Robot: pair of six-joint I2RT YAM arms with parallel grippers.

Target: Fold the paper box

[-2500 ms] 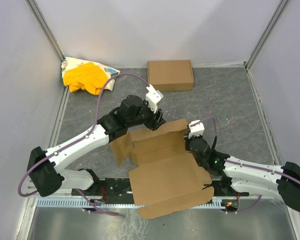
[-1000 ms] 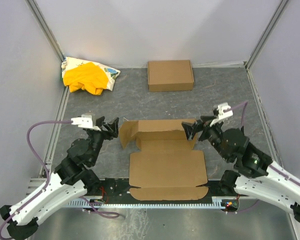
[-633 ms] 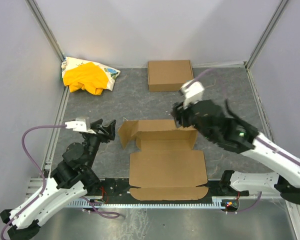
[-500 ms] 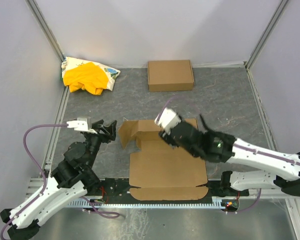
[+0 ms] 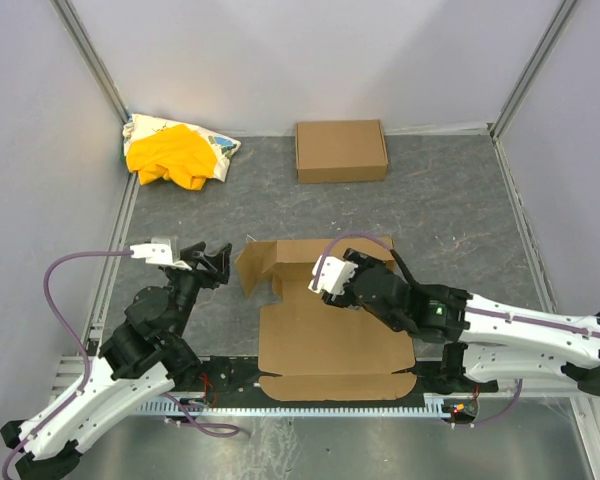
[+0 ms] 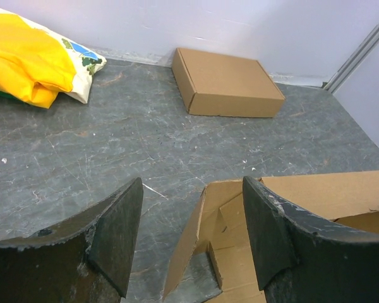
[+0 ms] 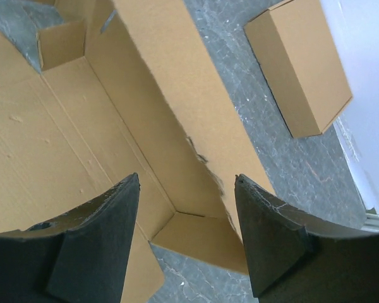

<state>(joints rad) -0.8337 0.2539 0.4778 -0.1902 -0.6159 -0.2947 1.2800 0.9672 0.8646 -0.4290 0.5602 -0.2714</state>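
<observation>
The paper box (image 5: pixel 335 340) lies at the table's middle as a brown cardboard sheet, its wide panel flat at the near side. Its back wall (image 5: pixel 300 250) and left flap (image 5: pixel 252 268) stand up. My left gripper (image 5: pixel 215 261) is open just left of that flap, not touching it. The flap (image 6: pixel 196 233) shows ahead between its fingers (image 6: pixel 117 233). My right gripper (image 5: pixel 375 263) reaches in over the box, open and holding nothing. In the right wrist view, my right gripper (image 7: pixel 186 189) straddles the back wall (image 7: pixel 177 95) near its right corner.
Another shut brown carton (image 5: pixel 341 150) sits by the back wall of the cell, also in both wrist views (image 6: pixel 230 85) (image 7: pixel 300 63). A yellow cloth bundle (image 5: pixel 170 155) lies in the back left corner. Grey walls close off three sides.
My right arm has swung from the box's right end across its middle and come up along the back wall. My left arm has swung out to the box's left end; its jaws stay open.
</observation>
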